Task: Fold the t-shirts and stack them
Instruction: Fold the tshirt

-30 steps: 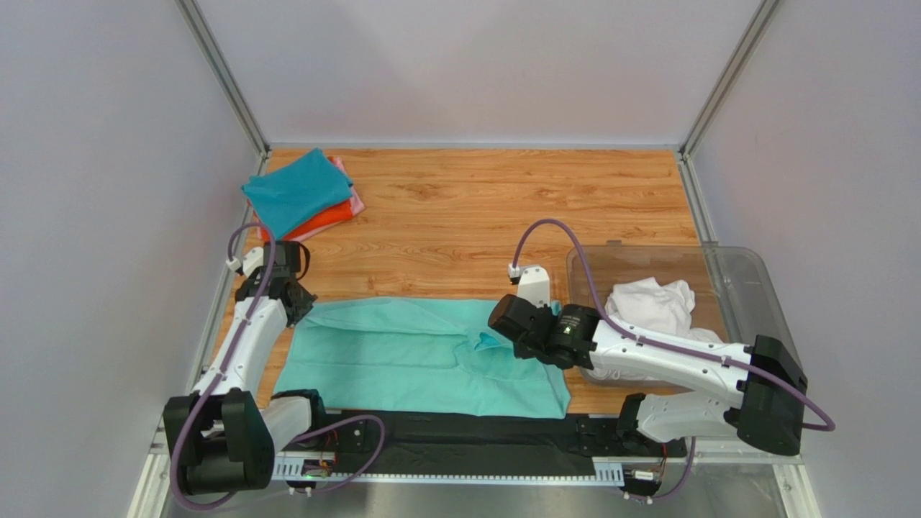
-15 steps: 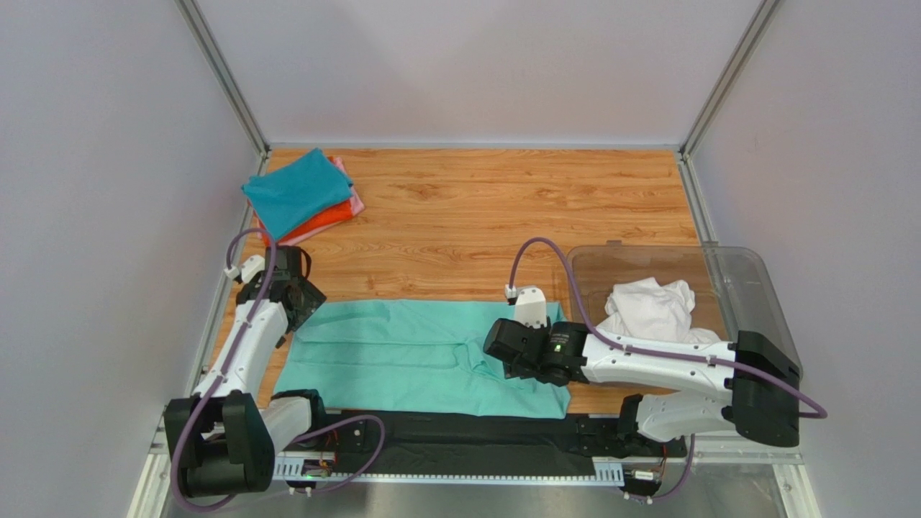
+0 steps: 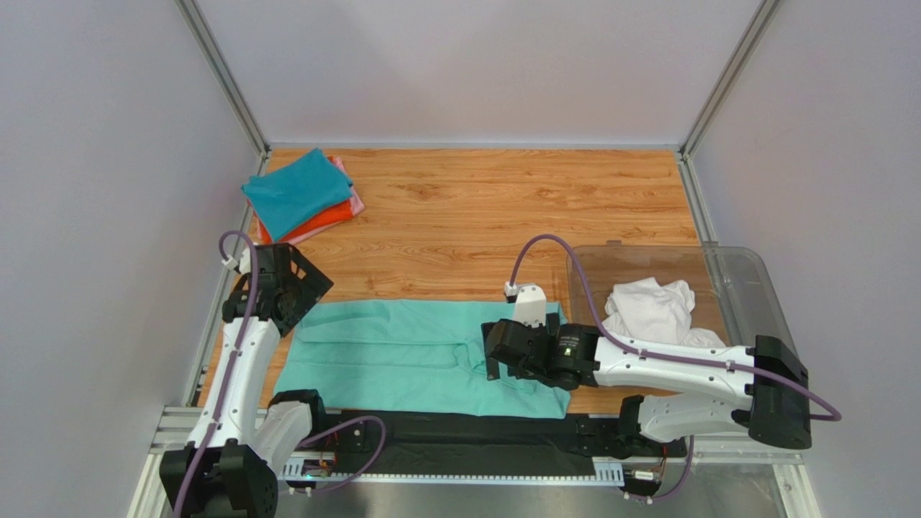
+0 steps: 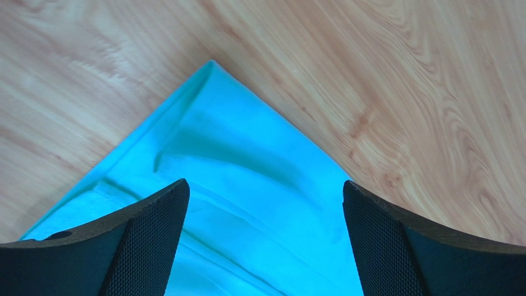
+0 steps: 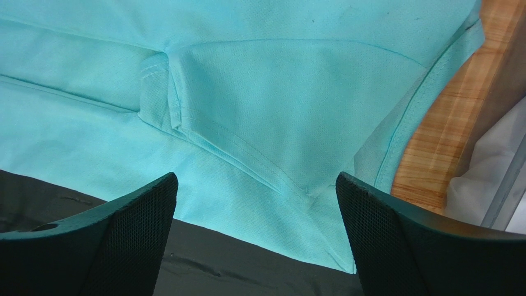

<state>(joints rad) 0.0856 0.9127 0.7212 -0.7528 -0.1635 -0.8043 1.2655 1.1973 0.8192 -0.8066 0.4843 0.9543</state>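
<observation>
Mint-green shirt lies flat at the tabletop's near edge, long axis left-right. Left tool is wide open and empty over its far-left corner. Right tool is open and empty over the right end. Each arm is nearest its own end.

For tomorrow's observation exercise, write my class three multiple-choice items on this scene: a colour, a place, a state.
1. The top of the folded stack is: A white; B teal-blue; C black.
2. The white shirt lies: A on the stack; B on the mint-green shirt; C in the clear bin.
3. The left gripper and right gripper are: A both open; B both shut; C one open, one shut.
Key: 1 B, the teal-blue shirt lies uppermost; 2 C, it sits crumpled inside the clear walls; 3 A, each wrist view shows it spread wide.
</observation>
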